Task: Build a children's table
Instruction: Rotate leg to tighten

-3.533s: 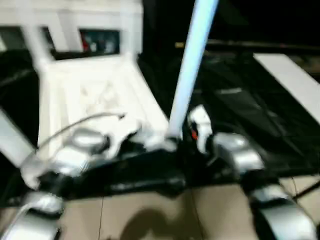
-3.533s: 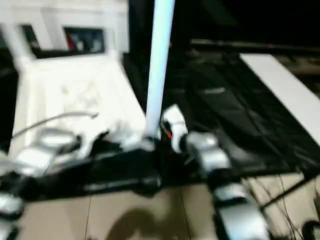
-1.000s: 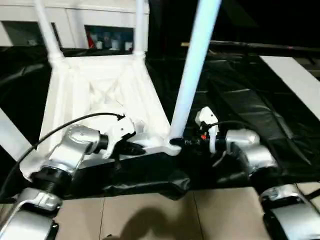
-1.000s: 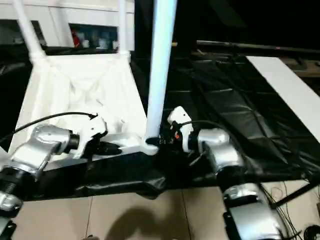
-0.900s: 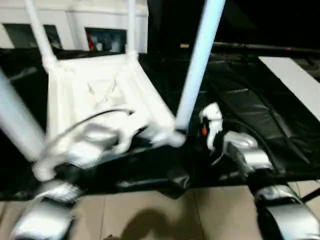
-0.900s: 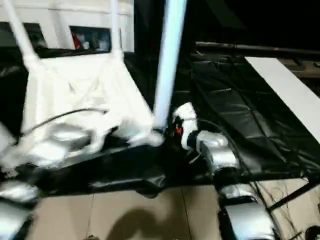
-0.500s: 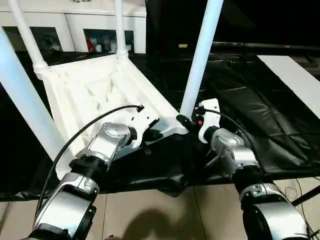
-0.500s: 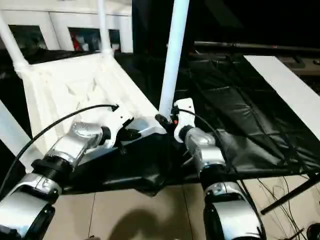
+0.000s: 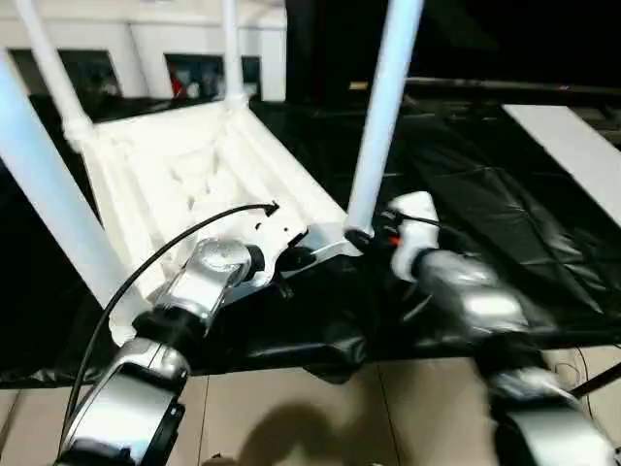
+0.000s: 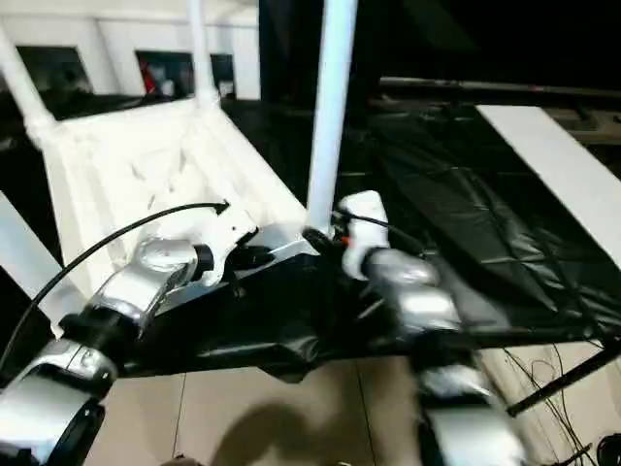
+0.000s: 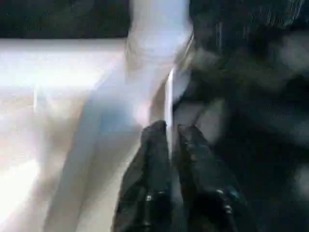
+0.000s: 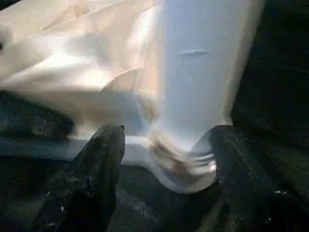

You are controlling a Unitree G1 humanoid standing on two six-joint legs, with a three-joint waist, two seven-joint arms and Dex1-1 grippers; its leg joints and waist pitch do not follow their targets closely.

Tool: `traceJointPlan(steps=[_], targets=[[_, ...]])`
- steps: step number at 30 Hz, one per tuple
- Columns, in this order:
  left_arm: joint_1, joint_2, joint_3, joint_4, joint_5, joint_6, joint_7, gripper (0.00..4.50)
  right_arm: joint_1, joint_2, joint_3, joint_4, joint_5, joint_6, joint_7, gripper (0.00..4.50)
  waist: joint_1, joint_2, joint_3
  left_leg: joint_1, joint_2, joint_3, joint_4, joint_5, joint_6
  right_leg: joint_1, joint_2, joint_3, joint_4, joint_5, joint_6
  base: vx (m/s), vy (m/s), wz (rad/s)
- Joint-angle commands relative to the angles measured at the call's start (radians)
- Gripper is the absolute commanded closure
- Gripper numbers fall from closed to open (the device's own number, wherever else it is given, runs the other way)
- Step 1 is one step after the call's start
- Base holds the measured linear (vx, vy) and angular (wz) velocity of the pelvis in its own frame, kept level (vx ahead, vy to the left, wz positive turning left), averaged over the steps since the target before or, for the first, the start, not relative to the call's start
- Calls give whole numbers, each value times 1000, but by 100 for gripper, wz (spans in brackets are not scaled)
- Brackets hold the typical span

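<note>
The tabletop (image 9: 194,184) lies upside down on the black-covered bench (image 9: 505,243), ribs up, its legs rising from the corner sockets. The near right leg (image 9: 378,126) stands upright, long axis vertical, between the two arms. The right gripper (image 12: 159,159) has its fingers spread either side of that leg's base and socket, not clearly pressing it. The left gripper (image 11: 169,145), fingers almost together, pinches the thin near rim just left of the socket. The right arm looks nearer the leg.
</note>
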Motion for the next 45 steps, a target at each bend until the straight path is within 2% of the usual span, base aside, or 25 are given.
traceJointPlan(steps=[1, 5, 8, 9, 12, 14, 15, 16, 19, 22, 23, 24, 25, 27, 30, 32, 34, 35, 37, 38, 40, 41, 42, 43, 45], targets=[[10, 11, -1, -85, -23, 9, -46, 365, 13, -31, 15, -58, 5, 11, 66, 149, 2, -1, -73, -2, -7, 13, -53, -114, 47, 60, -47, 36, -55, -64, -212, 0, 0, 0], [71, 58, -26, -230, -57, 78, -114, 327, 39, -80, 27, -136, 53, 44, 158, 149, 0, -1, -76, -2, -11, 16, -45, -59, 79, 66, -43, 39, -40, 74, -251, 0, 0, 0], [109, 90, -41, -306, -71, 139, -154, 316, 51, -81, 33, -187, 78, 77, 189, 149, -2, 1, -79, -2, -12, 17, -42, -38, 98, 68, -43, 40, -36, 113, -262, 0, 0, 0], [160, 134, -64, -395, -78, 204, -191, 304, 60, -70, 45, -224, 89, 103, 200, 149, -3, -1, -78, 0, -10, 18, -42, -37, 99, 66, -43, 40, -35, 114, -265, 0, 0, 0], [202, 171, -83, -461, -78, 250, -213, 278, 62, -54, 61, -235, 95, 120, 210, 149, -8, 4, -71, 4, -7, 20, -47, -94, 80, 57, -41, 40, -44, 19, -257, 0, 0, 0], [231, 188, -87, -501, -63, 275, -198, 262, 58, -40, 74, -229, 94, 123, 221, 149, -8, 7, -66, 5, -5, 19, -53, -148, 48, 55, -43, 40, -53, -76, -235, 0, 0, 0], [239, 192, -85, -516, -53, 289, -182, 251, 54, -33, 76, -226, 94, 126, 219, 149, -10, 0, -64, 5, -4, 19, -54, -162, 41, 54, -44, 40, -56, -99, -229, 0, 0, 0], [250, 200, -85, -534, -30, 311, -154, 242, 44, -20, 82, -217, 94, 128, 216, 149, -8, 3, -63, 9, -3, 18, -56, -178, 30, 52, -44, 40, -59, -140, -216, 0, 0, 0], [266, 216, -91, -569, -8, 353, -126, 217, 17, 16, 84, -183, 90, 129, 189, 149, -8, 1, -62, 7, -6, 17, -57, -181, 16, 51, -45, 41, -63, -184, -190, 0, 0, 0], [283, 225, -93, -615, -6, 390, -106, 197, -14, 69, 79, -128, 74, 85, 127, 149, -11, 2, -63, 3, -6, 15, -58, -167, 2, 50, -47, 42, -59, -187, -186, 0, 0, 0], [288, 227, -92, -627, -9, 395, -104, 197, -28, 88, 72, -104, 71, 70, 99, 149, -10, -4, -65, 5, -7, 17, -56, -158, 2, 50, -45, 42, -59, -176, -184, 0, 0, 0], [300, 228, -86, -649, -26, 400, -109, 187, -57, 127, 54, -53, 68, 41, 40, 149, -11, -9, -66, 3, -6, 16, -56, -150, 2, 50, -47, 42, -55, -167, -187, 0, 0, 0], [311, 224, -74, -665, -49, 403, -113, 175, -78, 151, 41, -16, 67, 34, 0, 149, -13, -4, -64, -1, -9, 14, -59, -146, -6, 50, -49, 42, -55, -181, -188, 0, 0, 0], [334, 225, -52, -696, -98, 370, -145, 170, -115, 184, 28, 45, 61, 7, -47, 149, -11, -8, -67, 2, -8, 16, -57, -137, -9, 47, -49, 42, -52, -164, -194, 0, 0, 0], [358, 229, -22, -731, -148, 376, -171, 141, -150, 207, 17, 99, 55, -13, -86, 149, -12, -9, -65, 5, -8, 17, -57, -139, -13, 45, -42, 42, -45, -116, -198, 0, 0, 0], [374, 234, -1, -745, -181, 388, -188, 130, -170, 214, 15, 129, 46, -29, -113, 149, -10, -16, -66, 8, -9, 19, -56, -133, -14, 44, -40, 42, -43, -93, -196, 0, 0, 0], [416, 259, 23, -783, -207, 404, -205, 108, -212, 221, -2, 197, 35, -57, -183, 149, -13, -23, -65, 3, -8, 17, -59, -139, -25, 48, -42, 41, -40, -103, -188, 0, 0, 0], [420, 260, 26, -787, -208, 404, -204, 97, -215, 222, -4, 201, 35, -58, -188, 149, -13, -22, -64, 7, -10, 18, -60, -153, -32, 46, -40, 41, -44, -123, -178, 0, 0, 0], [462, 256, 63, -831, -235, 408, -187, 92, -240, 218, -16, 248, 23, -75, -235, 149, -15, -24, -64, 7, -8, 17, -60, -157, -39, 46, -40, 42, -41, -109, -172, 0, 0, 0], [462, 256, 63, -831, -235, 408, -187, 71, -240, 218, -16, 248, 23, -75, -235, 149, -15, -24, -64, 8, -8, 18, -59, -161, -39, 45, -39, 42, -42, -108, -170, 0, 0, 0], [531, 221, 134, -887, -255, 368, -96, 57, -265, 204, -25, 312, -3, -117, -302, 149, -19, -25, -64, 5, -7, 19, -57, -167, -40, 47, -39, 44, -40, -95, -175, 0, 0, 0], [531, 221, 134, -887, -255, 368, -96, 57, -265, 204, -25, 312, -3, -117, -302, 149, -14, -25, -63, 9, -8, 21, -56, -179, -39, 43, -38, 44, -45, -107, -172, 0, 0, 0], [543, 213, 146, -897, -257, 360, -77, 50, -267, 200, -25, 319, -6, -123, -310, 149, -12, -20, -63, 11, -9, 21, -55, -183, -38, 41, -36, 44, -44, -109, -169, 0, 0, 0], [600, 177, 208, -946, -272, 352, -11, 39, -265, 187, -33, 336, -10, -133, -333, 149, -12, -22, -61, 9, -9, 21, -56, -200, -37, 41, -34, 44, -47, -130, -162, 0, 0, 0], [638, 161, 238, -976, -286, 348, 10, 19, -263, 181, -36, 344, -12, -139, -341, 149, -15, -21, -60, 6, -5, 18, -58, -225, -46, 45, -37, 43, -51, -157, -152, 0, 0, 0]])
